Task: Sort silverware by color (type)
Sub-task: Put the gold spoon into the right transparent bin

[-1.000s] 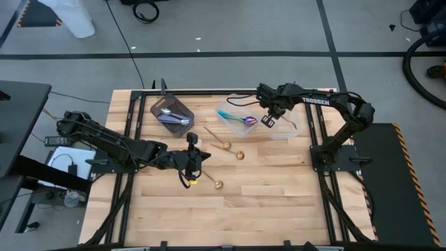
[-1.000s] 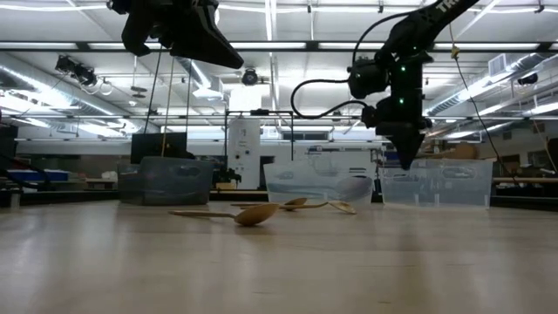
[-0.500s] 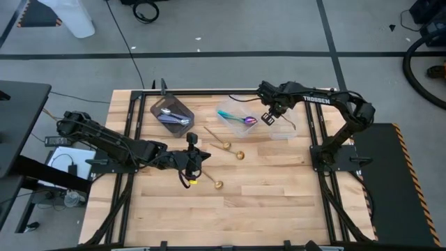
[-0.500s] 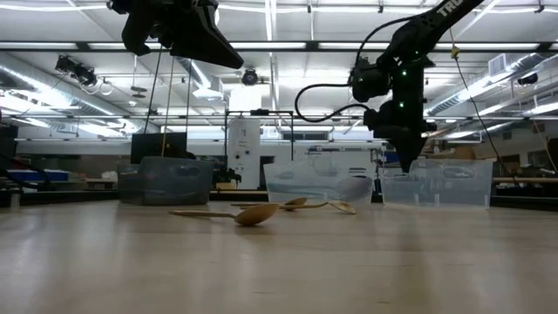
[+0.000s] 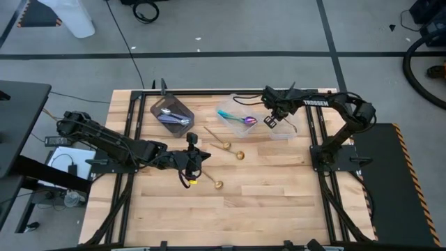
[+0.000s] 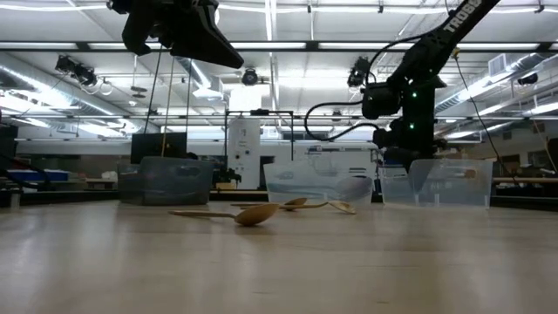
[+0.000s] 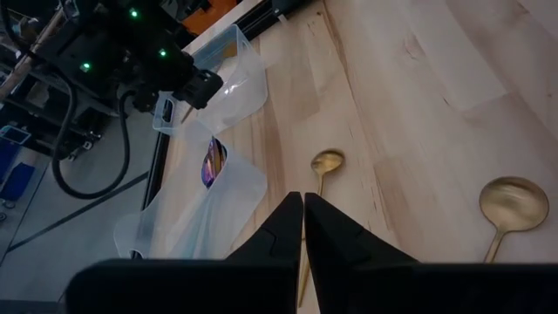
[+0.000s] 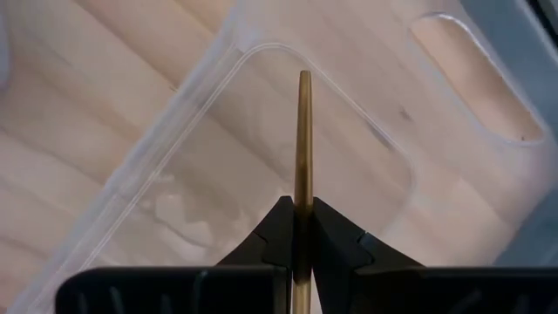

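Step in hand: depositing gold spoon point(image 8: 302, 139).
Right end effector point(image 8: 297, 228) clamped on gold spoon handle, hovering over empty clear tub point(image 8: 261, 174) at far right of counter point(image 5: 279, 195).
Next move likely: lower, release into tub.
Left end effector point(image 7: 302, 209) closed, empty, above gold spoons on counter point(image 5: 240, 155).
Middle clear tub point(image 5: 233, 122): blue-purple spoons point(image 5: 249, 120).
Dark tub point(image 5: 173, 111): silver spoons point(image 5: 167, 111).

Bright ceiling strips point(image 6: 288, 45) at twelve o'clock backlight my arms into silhouette; glare on the clear tub point(image 7: 228, 83), near tabletop point(image 6: 279, 270) blurred.
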